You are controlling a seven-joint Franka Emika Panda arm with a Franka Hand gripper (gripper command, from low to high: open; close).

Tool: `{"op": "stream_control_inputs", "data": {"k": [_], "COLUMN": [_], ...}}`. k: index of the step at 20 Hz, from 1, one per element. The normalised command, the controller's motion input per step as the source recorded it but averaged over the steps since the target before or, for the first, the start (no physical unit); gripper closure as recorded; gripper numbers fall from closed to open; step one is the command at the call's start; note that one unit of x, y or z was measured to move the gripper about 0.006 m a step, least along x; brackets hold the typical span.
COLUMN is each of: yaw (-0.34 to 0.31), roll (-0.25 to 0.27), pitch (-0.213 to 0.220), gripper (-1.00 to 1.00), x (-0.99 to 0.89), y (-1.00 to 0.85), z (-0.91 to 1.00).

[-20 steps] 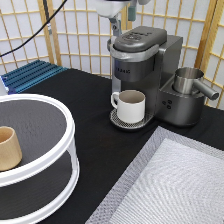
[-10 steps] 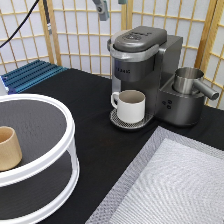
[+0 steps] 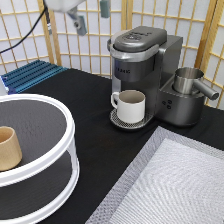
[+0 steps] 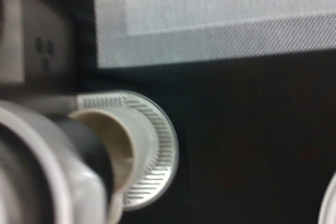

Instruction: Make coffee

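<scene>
- one gripper [image 3: 91,16] is seen at the exterior view's top, high above the tabletop [image 3: 100,145] and up-left of the coffee machine [image 3: 145,70]; its two fingers [image 3: 80,24] are spread apart with nothing between them.
- the coffee pod cannot be found in either view.
- one white mug [image 3: 131,106] is set on the machine's round drip grille [image 3: 120,121]; the same mug [image 4: 112,150] and grille [image 4: 154,150] are shown in the wrist view.
- lettering on the machine's front cannot be read.
- one metal jug [image 3: 190,82] is seated on the machine's side, toward the exterior view's right.
- one tan cup [image 3: 9,148] is placed on the two-tier round shelf [image 3: 55,165] at the exterior view's left.
- one grey mat [image 3: 170,185] is spread at the exterior view's bottom right.
</scene>
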Motion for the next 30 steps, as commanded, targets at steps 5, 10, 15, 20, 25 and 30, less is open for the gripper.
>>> {"op": "stream_control_inputs", "data": {"k": [5, 10, 15, 20, 25, 30], "yaw": [-0.133, -0.134, -0.058, 0.021, 0.012, 0.000], "roll": [-0.104, -0.167, -0.160, -0.116, -0.024, 0.000], "pitch": [-0.063, -0.095, -0.108, -0.051, 0.000, 0.000], "gripper": [-1.00, -1.00, -1.00, -1.00, 1.00, 1.00], "x": [-0.63, -0.51, -0.63, -0.34, 0.00, 0.00], "y": [-0.26, -0.02, 0.29, 0.45, 0.03, 0.00], "z": [-0.23, -0.24, -0.17, 0.06, 0.02, 0.00]}}
